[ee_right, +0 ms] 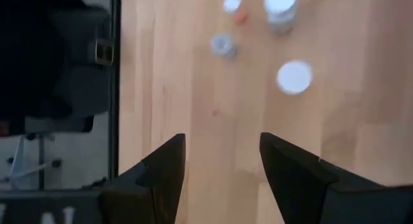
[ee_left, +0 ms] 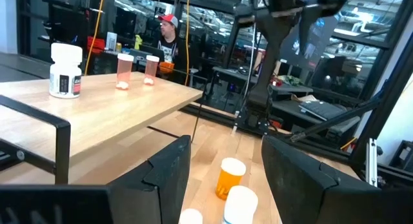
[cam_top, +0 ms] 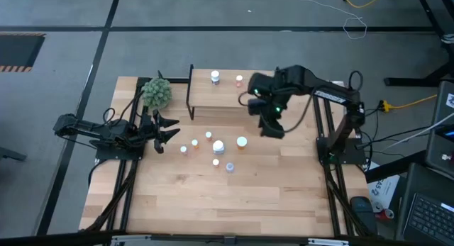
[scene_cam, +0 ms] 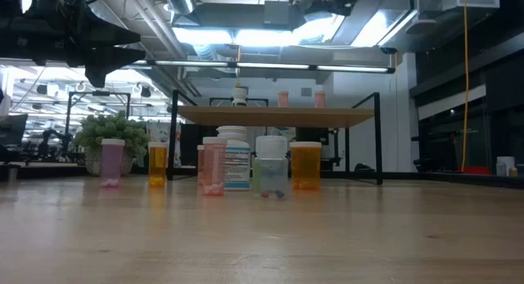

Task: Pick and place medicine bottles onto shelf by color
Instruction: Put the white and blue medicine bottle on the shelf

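The right claw point(cam_top: 271, 125) is held above the worktop point(cam_top: 213, 196), just in front of the shelf point(cam_top: 227, 97), with its fingers spread and nothing between them. The left claw point(cam_top: 167, 130) is seen raised above the worktop's left side beside the green plant ball point(cam_top: 157, 93), its fingers likewise spread and empty. Three medicine bottles point(cam_top: 215, 77) are seen on the shelf board: a white one and what appear to be two pinkish ones. The other bottles point(cam_top: 218, 146) are clustered upright on the worktop before the shelf, between the two claws.
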Tool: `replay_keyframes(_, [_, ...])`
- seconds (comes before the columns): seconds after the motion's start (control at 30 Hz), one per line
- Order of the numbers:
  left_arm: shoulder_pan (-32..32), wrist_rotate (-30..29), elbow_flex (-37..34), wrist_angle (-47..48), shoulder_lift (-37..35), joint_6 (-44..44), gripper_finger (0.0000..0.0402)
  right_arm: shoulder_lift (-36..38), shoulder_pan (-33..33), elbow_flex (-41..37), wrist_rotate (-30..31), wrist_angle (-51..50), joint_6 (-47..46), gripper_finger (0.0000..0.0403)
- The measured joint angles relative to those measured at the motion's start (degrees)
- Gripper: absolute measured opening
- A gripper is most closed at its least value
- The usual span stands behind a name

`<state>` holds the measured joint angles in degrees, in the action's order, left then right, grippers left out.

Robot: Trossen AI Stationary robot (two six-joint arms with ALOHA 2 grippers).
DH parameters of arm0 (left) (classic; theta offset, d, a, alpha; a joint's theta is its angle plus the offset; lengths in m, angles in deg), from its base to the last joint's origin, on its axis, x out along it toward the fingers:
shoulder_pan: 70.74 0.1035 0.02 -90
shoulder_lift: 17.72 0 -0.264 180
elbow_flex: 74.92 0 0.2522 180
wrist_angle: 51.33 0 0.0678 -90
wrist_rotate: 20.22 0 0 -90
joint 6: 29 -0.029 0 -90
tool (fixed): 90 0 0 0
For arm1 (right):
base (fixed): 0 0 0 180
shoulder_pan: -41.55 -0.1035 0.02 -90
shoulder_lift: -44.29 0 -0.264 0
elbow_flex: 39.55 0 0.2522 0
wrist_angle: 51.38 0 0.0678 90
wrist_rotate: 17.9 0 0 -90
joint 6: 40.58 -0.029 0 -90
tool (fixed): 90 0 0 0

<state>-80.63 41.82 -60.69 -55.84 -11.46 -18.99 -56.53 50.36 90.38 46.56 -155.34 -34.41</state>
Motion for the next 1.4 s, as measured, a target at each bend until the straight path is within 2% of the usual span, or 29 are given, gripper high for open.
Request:
replay_keyframes(0.1, [0.0,0.3,0.0,0.1,0.0,0.0,0.0186,3.6,-2.3,-7.4,1.2,1.1,-1.2,0.0201])
replay_keyframes(0.2, [0.0,0.3,0.0,0.2,0.0,0.1,0.0186,7.6,-4.1,-15.8,3.7,9.8,-2.3,0.0201])
replay_keyframes(0.43, [0.0,0.3,0.0,0.3,0.0,0.1,0.0186,12.6,-6.8,-36.3,7.4,42.1,-4.1,0.0201])
replay_keyframes(0.63, [0.0,0.3,0.0,0.3,0.0,0.1,0.0186,12.2,-6.8,-51.2,15.7,66.5,-6.0,0.0201])
replay_keyframes(0.77, [0.0,0.2,0.0,0.3,0.0,0.1,0.0186,12.0,-6.9,-58.2,21.3,77.5,-9.1,0.0201])
replay_keyframes(0.93, [0.0,0.1,0.0,0.3,0.0,0.1,0.0186,11.7,-7.3,-60.8,25.0,87.6,-10.5,0.0201])
replay_keyframes(1.1, [0.0,0.1,0.0,0.3,0.0,0.1,0.0186,10.5,-8.8,-60.8,24.9,95.9,-9.0,0.0201])
replay_keyframes(1.2, [0.0,-0.1,0.0,0.3,0.0,0.1,0.0186,9.4,-9.1,-60.1,25.0,97.5,-8.5,0.0201])
replay_keyframes(1.4, [0.0,-0.3,0.0,0.3,0.0,0.1,0.0186,3.2,-9.6,-53.8,23.9,95.7,-6.5,0.0201])
